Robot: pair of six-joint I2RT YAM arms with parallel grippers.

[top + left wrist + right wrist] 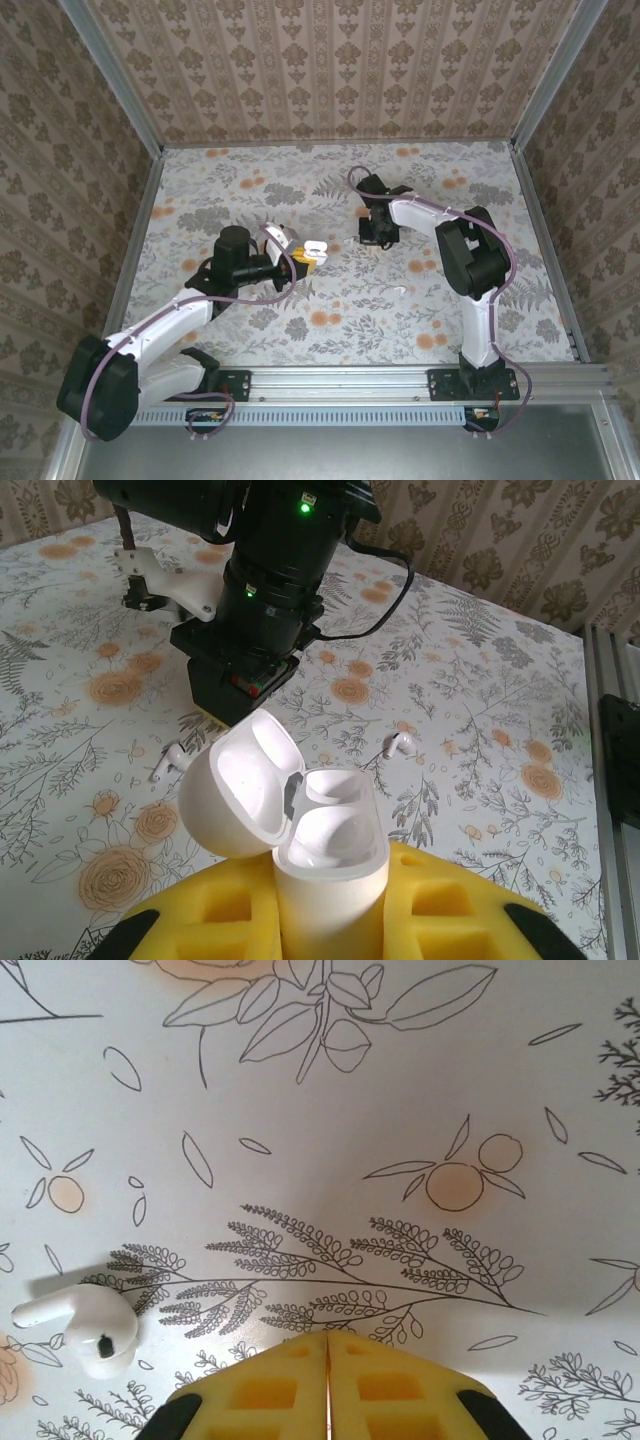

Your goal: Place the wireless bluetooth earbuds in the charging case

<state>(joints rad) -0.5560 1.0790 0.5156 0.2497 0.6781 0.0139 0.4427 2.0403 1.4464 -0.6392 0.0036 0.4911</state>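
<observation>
Pickup of the first bud was the step in hand, as I judged it. On the left, my left gripper (299, 262) was clenched on the charging case (330, 830), holding it upright between yellow pads with the lid (240, 790) swung open, and I saw no bud seated inside. Toward the middle, one earbud (88, 1328) lay on the flowered table (330, 200), just beside the right gripper (328, 1380) but not touching it. That claw was down low over the cloth, its yellow fingers pressed shut on nothing. The next move, I reckoned, called for parting those fingers, sliding sideways until they straddled the bud, and closing gently, since so small and smooth a piece could skid or pop free. Further right and nearer the arm bases, the second earbud (400, 291) sat alone on the table, well apart from both claws. Open table lay between the two grippers for carrying a bud across to the case. The metal rail (545, 250) along the right edge stood well clear, as did the papered walls.
</observation>
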